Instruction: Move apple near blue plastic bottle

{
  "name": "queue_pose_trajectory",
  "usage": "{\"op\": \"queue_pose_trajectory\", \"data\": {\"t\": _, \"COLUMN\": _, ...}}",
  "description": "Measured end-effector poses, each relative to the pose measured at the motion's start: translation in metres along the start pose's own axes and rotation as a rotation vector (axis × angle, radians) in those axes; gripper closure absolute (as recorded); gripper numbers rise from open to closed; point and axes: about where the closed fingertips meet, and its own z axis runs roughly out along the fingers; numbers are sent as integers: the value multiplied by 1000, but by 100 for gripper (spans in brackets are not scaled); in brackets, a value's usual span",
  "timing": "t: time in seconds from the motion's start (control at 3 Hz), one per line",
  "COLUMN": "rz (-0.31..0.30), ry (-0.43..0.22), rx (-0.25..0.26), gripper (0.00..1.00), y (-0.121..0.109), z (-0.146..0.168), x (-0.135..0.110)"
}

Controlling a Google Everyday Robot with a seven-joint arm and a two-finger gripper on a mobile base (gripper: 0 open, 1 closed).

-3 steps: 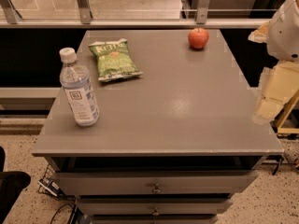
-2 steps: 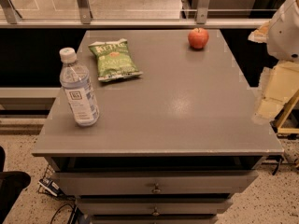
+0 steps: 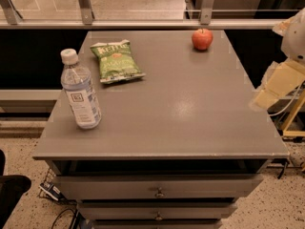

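Note:
The small red apple point(image 3: 202, 38) sits on the grey table top point(image 3: 190, 109) at the far right corner. The blue plastic bottle point(image 3: 80, 90), clear with a white cap and a white-and-blue label, stands upright near the table's left edge, towards the front. The apple and the bottle are far apart, across the table from each other. My arm shows as white and cream parts at the right edge of the view. Its gripper point(image 3: 267, 97) hangs by the table's right edge, well in front of the apple and touching nothing.
A flat green chip bag point(image 3: 116, 60) lies at the far left of the table, between bottle and apple. A metal railing point(image 3: 143, 23) runs behind the table. Drawers point(image 3: 157, 187) are below the front edge. A yellow frame point(image 3: 293, 116) stands at the right.

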Motion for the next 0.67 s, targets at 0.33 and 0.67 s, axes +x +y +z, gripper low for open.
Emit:
{"op": "queue_pose_trajectory", "data": {"t": 0.33, "rz": 143, "ry": -130, "rx": 88, "gripper": 0, "y": -39, "z": 21, "x": 1}}
{"op": "queue_pose_trajectory", "data": {"t": 0.67, "rz": 277, "ry": -336, "rx": 138, "gripper": 0, "y": -89, "z": 49, "x": -27}}
